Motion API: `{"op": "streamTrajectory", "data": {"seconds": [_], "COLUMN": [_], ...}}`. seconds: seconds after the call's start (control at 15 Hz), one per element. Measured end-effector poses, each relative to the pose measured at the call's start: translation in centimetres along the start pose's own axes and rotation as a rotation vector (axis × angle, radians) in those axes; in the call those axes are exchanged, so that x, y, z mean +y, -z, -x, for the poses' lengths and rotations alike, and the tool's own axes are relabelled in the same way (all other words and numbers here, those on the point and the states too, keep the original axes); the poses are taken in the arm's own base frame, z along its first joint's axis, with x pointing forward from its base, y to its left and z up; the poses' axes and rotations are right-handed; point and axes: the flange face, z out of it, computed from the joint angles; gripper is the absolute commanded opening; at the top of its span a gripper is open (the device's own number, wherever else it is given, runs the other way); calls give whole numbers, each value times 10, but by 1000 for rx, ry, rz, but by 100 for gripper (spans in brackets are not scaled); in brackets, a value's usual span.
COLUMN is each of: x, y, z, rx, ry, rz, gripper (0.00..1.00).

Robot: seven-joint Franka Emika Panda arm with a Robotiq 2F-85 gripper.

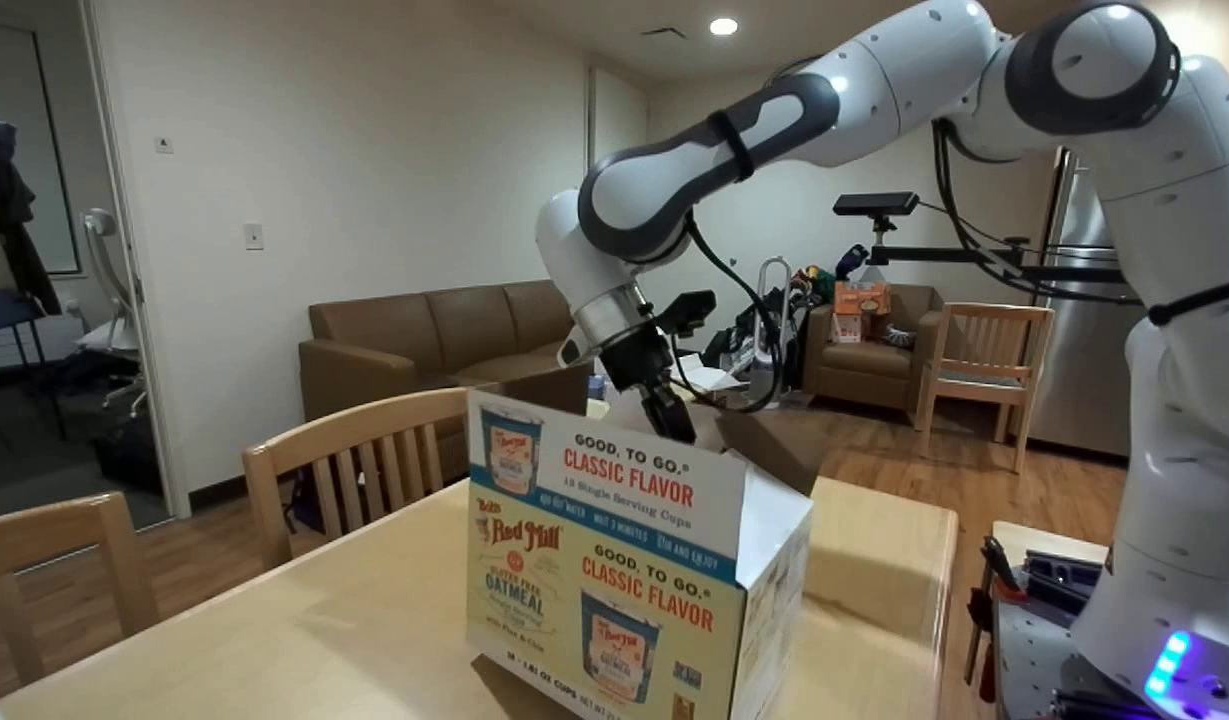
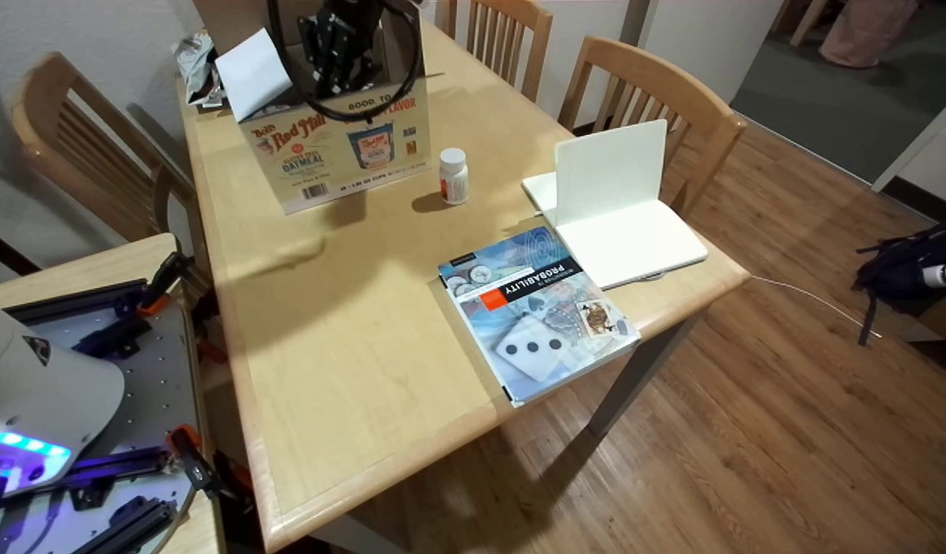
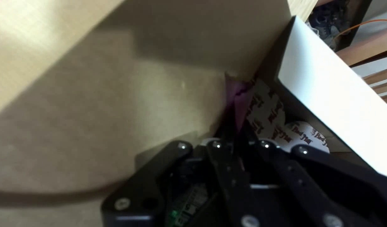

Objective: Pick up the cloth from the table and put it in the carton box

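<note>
Carton box [image 1: 609, 560] on lt. table [image 1: 364, 620] — brn. couch [image 1: 439, 335] behind.

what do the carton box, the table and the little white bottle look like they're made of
Carton box: cardboard, given its bare, matte brown inside; printed outside.
Table: wood or wood-look laminate, judging by the pale, smooth top with a soft sheen along its edge.
White bottle: probably smooth plastic, since body and cap are both opaque white, though that's a guess.
</note>
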Motion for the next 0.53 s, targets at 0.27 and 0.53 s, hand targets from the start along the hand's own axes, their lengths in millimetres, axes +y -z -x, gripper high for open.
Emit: {"op": "streamTrajectory", "data": {"seconds": [0.27, 0.53], "x": [6, -11], "y": [-23, -42], "z": [9, 3], "rx": [67, 108], "ry": [20, 92], "rz": [-70, -116], "gripper": [4, 4]}}
